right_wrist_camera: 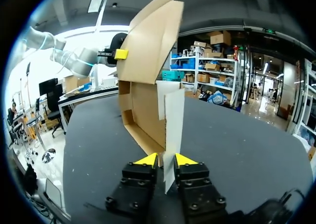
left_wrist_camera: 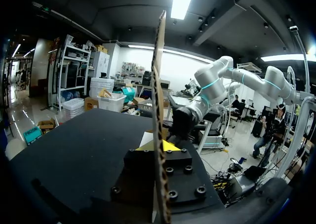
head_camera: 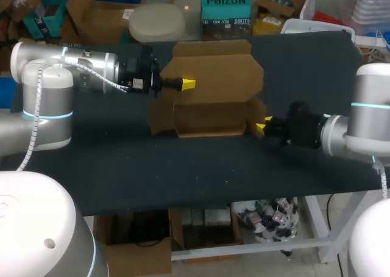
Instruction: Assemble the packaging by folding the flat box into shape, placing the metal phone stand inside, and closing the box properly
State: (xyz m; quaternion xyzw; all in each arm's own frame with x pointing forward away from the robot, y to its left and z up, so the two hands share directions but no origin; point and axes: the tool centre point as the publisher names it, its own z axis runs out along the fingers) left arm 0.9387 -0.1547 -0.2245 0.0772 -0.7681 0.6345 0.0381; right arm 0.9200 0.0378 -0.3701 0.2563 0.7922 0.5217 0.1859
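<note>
A brown cardboard box (head_camera: 213, 75) stands half folded at the back middle of the table, its tall lid panel upright behind the shallow tray (head_camera: 210, 129). My left gripper (head_camera: 189, 83) is shut on the lid panel, which runs edge-on between its yellow tips (left_wrist_camera: 162, 145). My right gripper (head_camera: 263, 124) is at the box's right end. In the right wrist view the pale side flap (right_wrist_camera: 174, 120) stands between its fingers (right_wrist_camera: 165, 160), which are slightly apart, with a dark gap on one side of the flap. The left gripper (right_wrist_camera: 121, 54) shows far ahead on the lid.
The box rests on a black table top (head_camera: 122, 167) whose front edge runs along the near side. My left arm (head_camera: 91, 66) reaches in over the table's left half and my right arm (head_camera: 341, 133) over its right edge.
</note>
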